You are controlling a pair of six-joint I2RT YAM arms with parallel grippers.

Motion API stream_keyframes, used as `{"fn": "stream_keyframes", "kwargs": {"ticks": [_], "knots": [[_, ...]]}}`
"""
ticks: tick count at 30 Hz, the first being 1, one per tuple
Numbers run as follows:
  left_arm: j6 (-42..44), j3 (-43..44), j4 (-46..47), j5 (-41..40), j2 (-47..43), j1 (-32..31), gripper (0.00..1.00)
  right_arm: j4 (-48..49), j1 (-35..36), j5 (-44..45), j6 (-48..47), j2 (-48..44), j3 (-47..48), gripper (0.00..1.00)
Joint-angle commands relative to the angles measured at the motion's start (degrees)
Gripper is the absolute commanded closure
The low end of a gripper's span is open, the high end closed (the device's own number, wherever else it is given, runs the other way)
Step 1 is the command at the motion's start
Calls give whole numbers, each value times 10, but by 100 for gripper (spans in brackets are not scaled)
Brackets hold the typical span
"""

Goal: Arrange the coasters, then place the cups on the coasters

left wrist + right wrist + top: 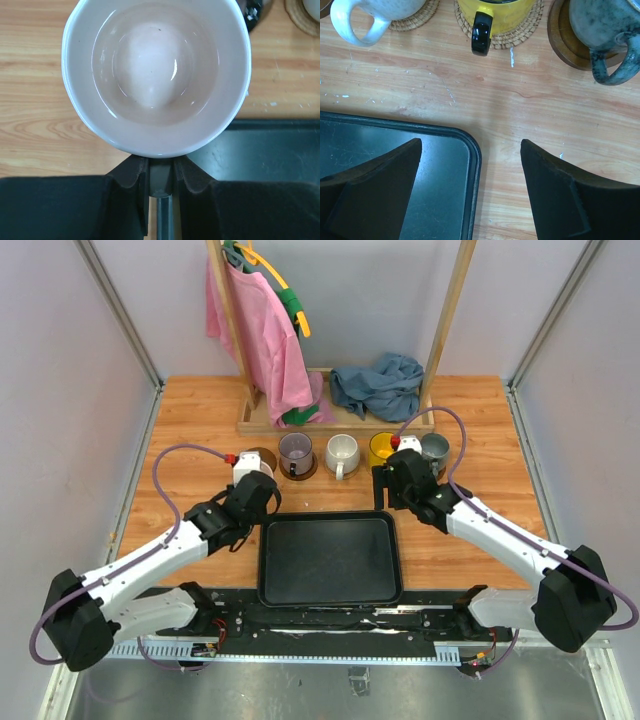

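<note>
Pink mug point(156, 75): upright, long axis vertical, mouth facing my left wrist camera. Nothing inside, only glaze reflections. Handle visible, pointing toward 6 o'clock. My left gripper point(160, 172) is closed narrow on the mug at its 6 o'clock edge. The part being pinched, the handle, shows below the rim. The mug sits over the wood table point(35, 125), and its 5 o'clock side overlaps a corner of the black tray point(280, 150). It is lifted.

Top view: the left gripper covers the mug at the tray's 10 o'clock corner. A bare dark coaster point(264, 456) lies just beyond, at 12 o'clock.

Row, left to right:
- purple-grey mug point(297, 450), on a dark coaster, handle toward 6 o'clock
- white mug point(342, 451), on a woven coaster point(417, 17), handle toward 6 to 7 o'clock
- yellow mug point(495, 10), on a woven coaster, black handle at 6 o'clock
- grey-blue mug point(602, 22), on a dark coaster, handle toward 5 o'clock

My right gripper point(470, 145) has its jaws spread wide and holds nothing. It hovers over the tray's 1 o'clock corner. The tray holds nothing.
</note>
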Motion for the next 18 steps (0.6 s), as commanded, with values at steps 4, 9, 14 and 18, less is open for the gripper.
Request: {"fn": "stream_keyframes", "kwargs": {"ticks": [4, 9, 14, 18], "knots": [[82, 0, 131, -5, -3, 96, 100, 7, 7, 32, -15, -17, -9, 18], [115, 5, 198, 41, 34, 165, 99, 0, 6, 58, -23, -34, -13, 18], [136, 23, 253, 86, 93, 218, 99, -13, 6, 105, -27, -64, -19, 14], [150, 44, 286, 116, 142, 250, 99, -21, 5, 140, -27, -91, -27, 11]]}}
